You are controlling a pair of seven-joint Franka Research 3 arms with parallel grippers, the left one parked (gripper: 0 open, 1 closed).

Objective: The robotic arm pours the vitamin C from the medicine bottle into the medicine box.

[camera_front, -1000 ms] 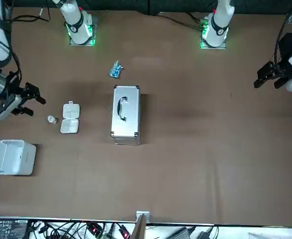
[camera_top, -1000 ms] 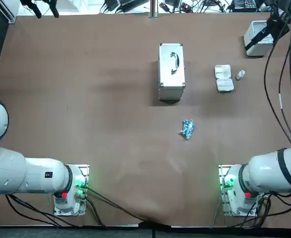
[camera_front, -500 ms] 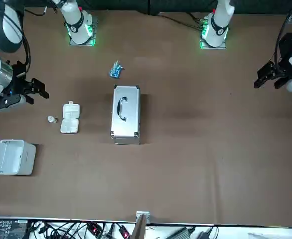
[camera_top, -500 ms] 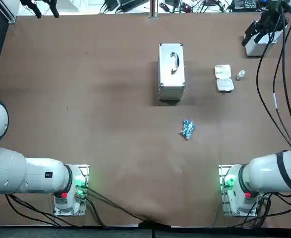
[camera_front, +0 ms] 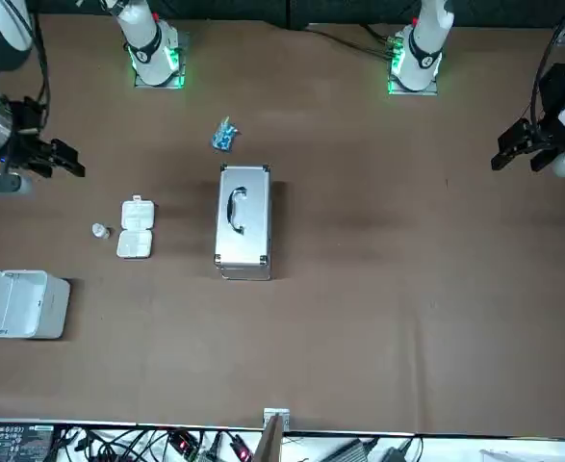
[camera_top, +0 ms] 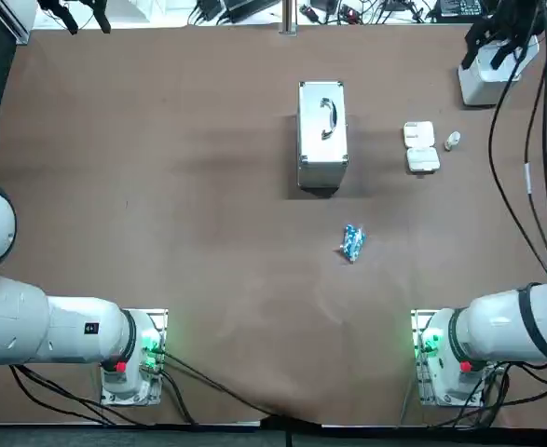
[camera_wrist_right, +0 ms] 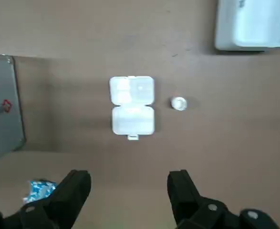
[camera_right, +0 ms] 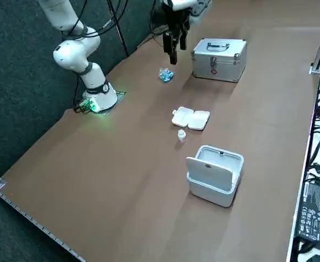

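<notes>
The white medicine box (camera_top: 421, 147) lies open on the brown table, right of the middle. It also shows from across the table as medicine box (camera_front: 135, 228) and from the side as medicine box (camera_right: 191, 118). A small white medicine bottle (camera_top: 452, 141) stands just beside it, apart from it. My right gripper (camera_top: 499, 39) hangs high over the far right of the table, open and holding nothing. In the wrist view the gripper (camera_wrist_right: 129, 191) looks down on the box (camera_wrist_right: 132, 106) and the bottle (camera_wrist_right: 178, 103), both far below its fingers.
A silver case (camera_top: 322, 135) with a handle lies at the table's middle. A blue packet (camera_top: 351, 243) lies nearer the bases. A white lidded bin (camera_right: 217, 174) stands open at the far right corner, beyond the bottle.
My right gripper has risen higher over the table's far right side and turned a little. The box, the bottle and the other objects have not moved.
</notes>
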